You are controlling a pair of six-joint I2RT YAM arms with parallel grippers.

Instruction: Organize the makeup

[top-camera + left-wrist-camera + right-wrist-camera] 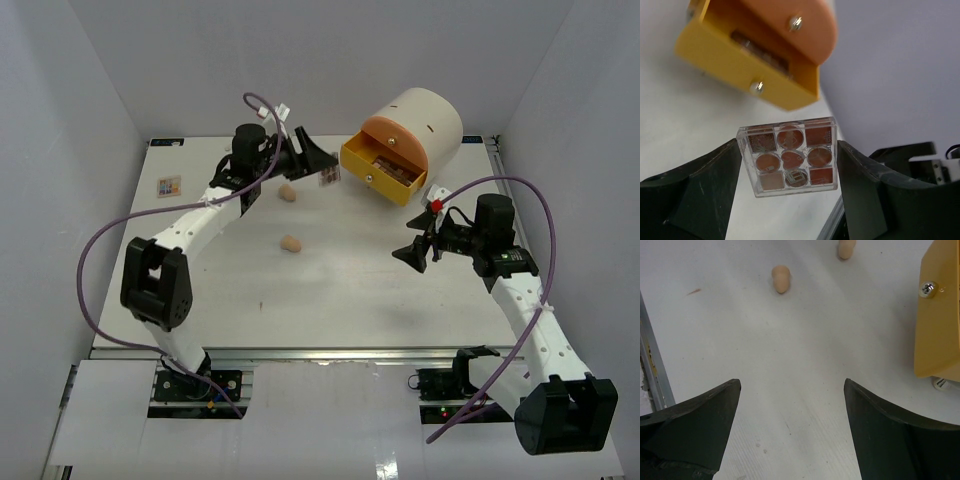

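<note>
My left gripper (322, 168) is shut on a clear square eyeshadow palette (788, 157) with brown and pink pans, held in the air just left of the open yellow drawer (378, 172). That palette (329, 178) sits edge to edge between the two black fingers (705, 185). Two peach sponges lie on the table, one (287, 192) under the left arm and one (291, 243) nearer the middle. A second palette (168, 186) lies flat at the far left. My right gripper (417, 250) hovers open over bare table with nothing between its fingers; both sponges (781, 278) (845, 248) lie ahead of it.
The cream cylinder (425, 122) with the orange front stands at the back right, its drawer pulled out toward the middle with brownish items inside (392, 168). The drawer's yellow side (937, 320) is close on the right gripper's right. White walls enclose the table.
</note>
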